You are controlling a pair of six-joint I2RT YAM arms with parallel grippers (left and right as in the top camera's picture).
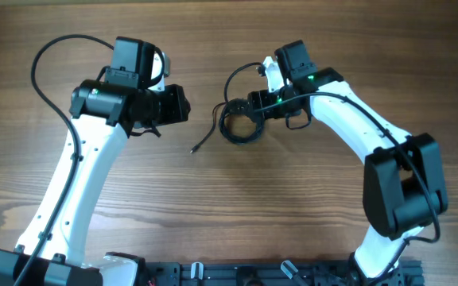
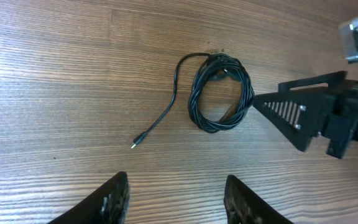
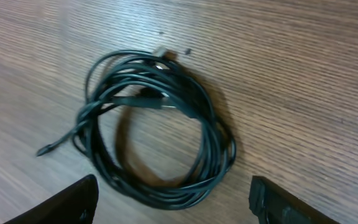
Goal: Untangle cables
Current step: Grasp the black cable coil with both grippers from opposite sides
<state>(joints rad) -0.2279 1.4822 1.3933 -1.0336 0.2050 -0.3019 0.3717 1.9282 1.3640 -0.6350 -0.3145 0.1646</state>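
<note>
Left tool [image 2: 176, 182] open, right tool [image 3: 173, 186] open beside cables [image 3: 160, 124], both empty, tail plug [image 2: 133, 145] clearest from left wrist

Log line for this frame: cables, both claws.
cables: coiled, one end lying loose | left claw: open, empty, short of coil | right claw: open, empty, at coil's edge | untangling: not started

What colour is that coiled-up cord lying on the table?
Black all over. The cord shows best in the right wrist view.
</note>
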